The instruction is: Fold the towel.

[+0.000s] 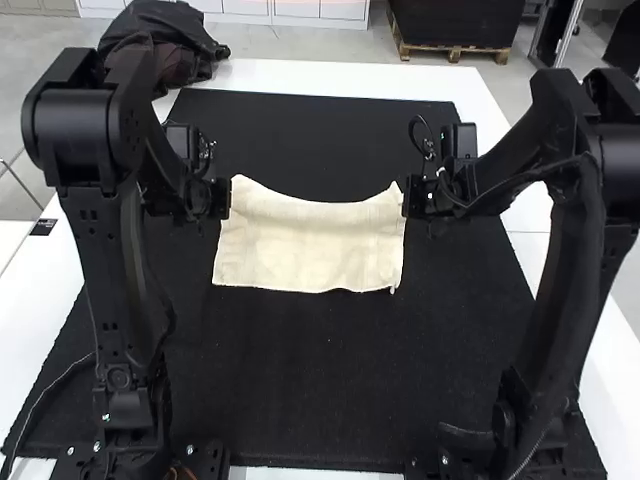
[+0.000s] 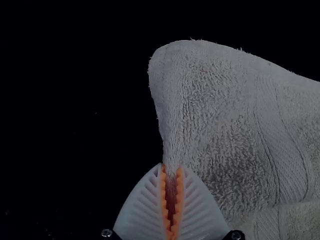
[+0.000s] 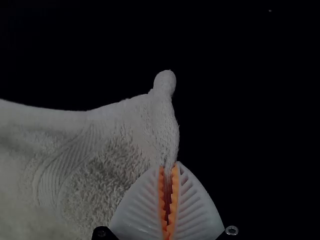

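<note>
Cream towel (image 1: 310,245), left gripper (image 1: 224,198), right gripper (image 1: 408,196) — fingers clenched on its sides, black label (image 1: 43,227) on table (image 1: 290,74)

High cam behind, fwd/down; wrist cams close; towel (image 1: 310,245) in all.

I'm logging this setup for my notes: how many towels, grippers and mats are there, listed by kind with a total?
Towel: 1
Grippers: 2 (left gripper, right gripper)
Black mat: 1
Total: 4
</note>
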Controlling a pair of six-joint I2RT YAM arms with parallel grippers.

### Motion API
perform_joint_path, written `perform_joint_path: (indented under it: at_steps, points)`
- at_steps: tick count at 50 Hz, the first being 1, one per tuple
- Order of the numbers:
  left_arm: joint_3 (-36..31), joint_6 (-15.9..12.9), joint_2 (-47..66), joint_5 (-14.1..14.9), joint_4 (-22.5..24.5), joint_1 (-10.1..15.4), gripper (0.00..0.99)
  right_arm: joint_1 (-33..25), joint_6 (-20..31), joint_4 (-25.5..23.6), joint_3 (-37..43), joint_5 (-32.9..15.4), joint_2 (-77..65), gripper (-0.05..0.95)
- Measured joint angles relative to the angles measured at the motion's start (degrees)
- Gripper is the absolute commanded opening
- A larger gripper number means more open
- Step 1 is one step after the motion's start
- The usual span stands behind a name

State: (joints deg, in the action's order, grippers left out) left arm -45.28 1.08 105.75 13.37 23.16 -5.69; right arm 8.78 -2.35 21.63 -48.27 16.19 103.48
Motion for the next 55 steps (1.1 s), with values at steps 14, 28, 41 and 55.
perform_joint_path:
  at_steps: [14, 28, 41, 55]
  points:
    - [2.9, -0.2, -3.2, 0.2, -1.6, 0.0, 0.023, 0.0, 0.0, -2.8, 1.9, 1.1, -4.4, -0.03]
    - [6.0, -0.2, -7.0, 0.2, -3.2, 0.0, 0.023, 0.0, 0.0, -5.2, 4.1, 1.4, -8.2, -0.03]
    - [8.7, -0.4, -10.6, 0.2, -4.3, 0.0, 0.023, 0.0, -0.1, -7.1, 7.3, 1.5, -11.2, -0.03]
    - [11.7, -0.4, -14.3, 0.2, -6.2, 0.0, 0.023, 0.0, -0.2, -7.9, 10.7, 1.6, -14.4, -0.03]
